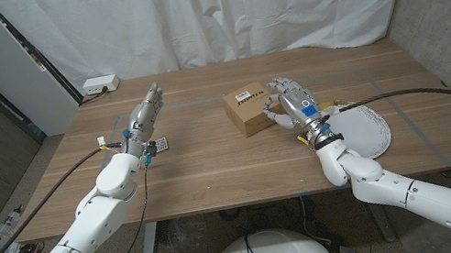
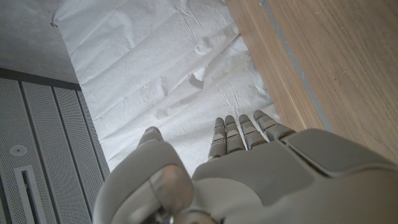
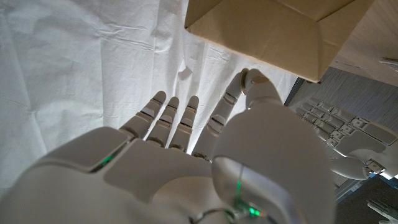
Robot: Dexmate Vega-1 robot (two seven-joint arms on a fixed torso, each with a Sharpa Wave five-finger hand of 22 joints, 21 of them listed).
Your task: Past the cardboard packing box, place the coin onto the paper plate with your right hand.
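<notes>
Right hand (image 1: 294, 101), smooth white shell, beside square cardboard box (image 1: 250, 110) on wood-grain bench (image 1: 213, 161); thumb pinched to fingertip, possibly grasping the coin. Round ridged paper plate (image 1: 373, 130) nearby.

This looks like a robotics lab set up for recording: a wooden table (image 1: 213, 161) stands before a white cloth backdrop (image 1: 214, 7) that hangs beyond the fingertips of both robot hands. A white power strip (image 1: 99, 84) sits at the table's far corner, and cables (image 1: 51, 190) trail along the arms.
</notes>
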